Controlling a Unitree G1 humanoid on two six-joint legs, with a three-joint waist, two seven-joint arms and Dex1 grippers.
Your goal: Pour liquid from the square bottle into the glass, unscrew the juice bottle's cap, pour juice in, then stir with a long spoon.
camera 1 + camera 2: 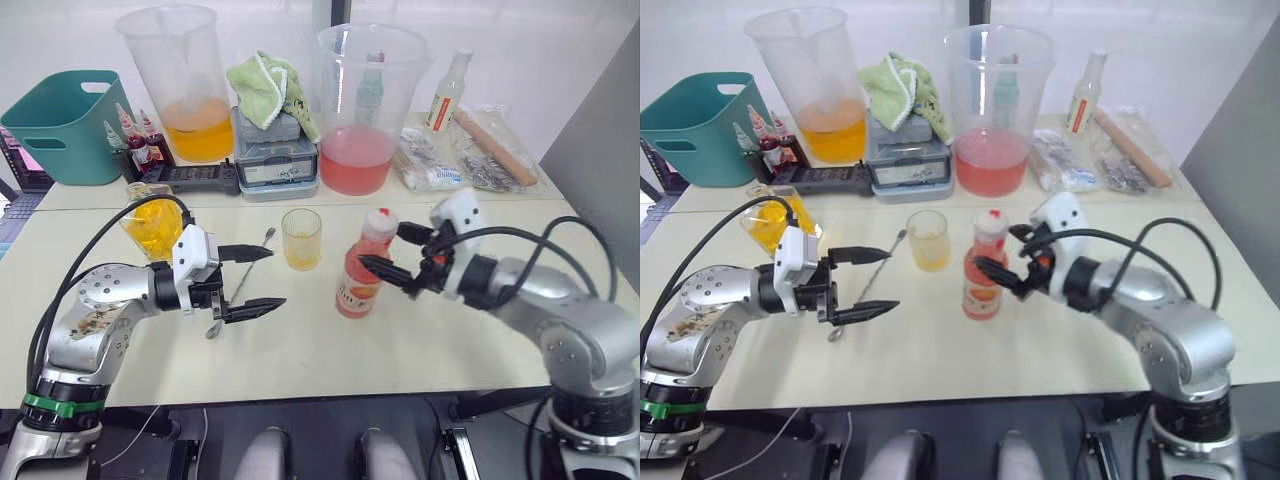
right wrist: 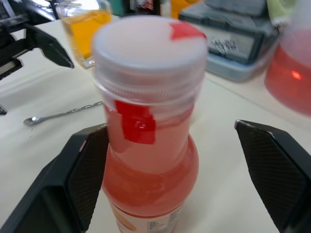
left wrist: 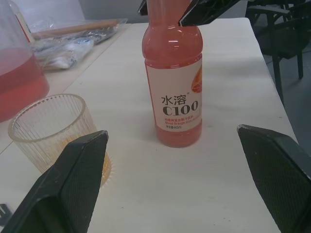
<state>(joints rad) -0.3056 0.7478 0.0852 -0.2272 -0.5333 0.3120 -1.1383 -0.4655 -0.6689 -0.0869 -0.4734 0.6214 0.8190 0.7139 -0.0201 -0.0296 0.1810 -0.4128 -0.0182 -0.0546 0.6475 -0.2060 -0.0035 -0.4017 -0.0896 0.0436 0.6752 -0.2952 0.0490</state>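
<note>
Pink-red juice bottle (image 1: 362, 272) stands between right gripper's (image 1: 392, 248) spread fingers.

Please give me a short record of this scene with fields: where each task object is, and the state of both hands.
square bottle: on the table behind the left arm, yellow liquid inside
glass: upright at table centre, little yellow liquid at the bottom
juice bottle: upright, right of the glass
cap: on the bottle
long spoon: flat on the table, left of the glass
left hand: open, empty
right hand: open around the bottle neck

Head stereo pair looks down over table (image 1: 300, 350), wrist cameras close — both facing juice bottle (image 3: 172, 92)
</note>
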